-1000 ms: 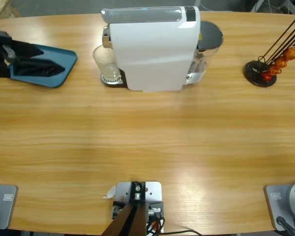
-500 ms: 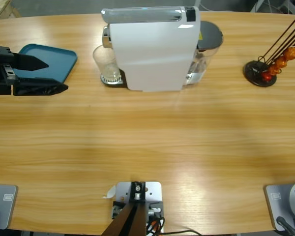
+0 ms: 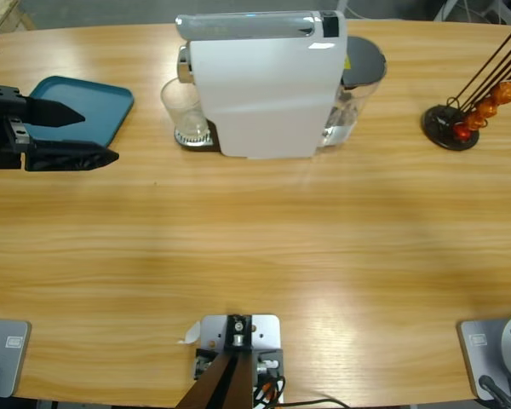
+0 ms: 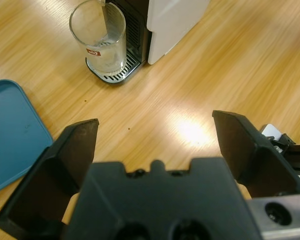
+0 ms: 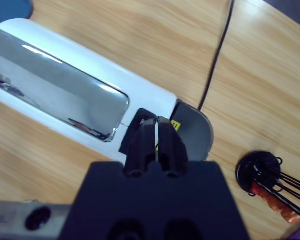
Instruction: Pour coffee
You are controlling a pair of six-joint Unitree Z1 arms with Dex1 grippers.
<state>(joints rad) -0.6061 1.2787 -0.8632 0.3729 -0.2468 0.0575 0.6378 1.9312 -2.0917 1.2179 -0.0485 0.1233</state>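
A long wooden table carries a white coffee machine, with a clear glass on its drip grate and a blue tray off to one side. No coffee shows in the glass. The left claw gapes wide, near the tray, well apart from the glass. The right claw is pinched together above the machine. A careless approach could knock the tall glass over.
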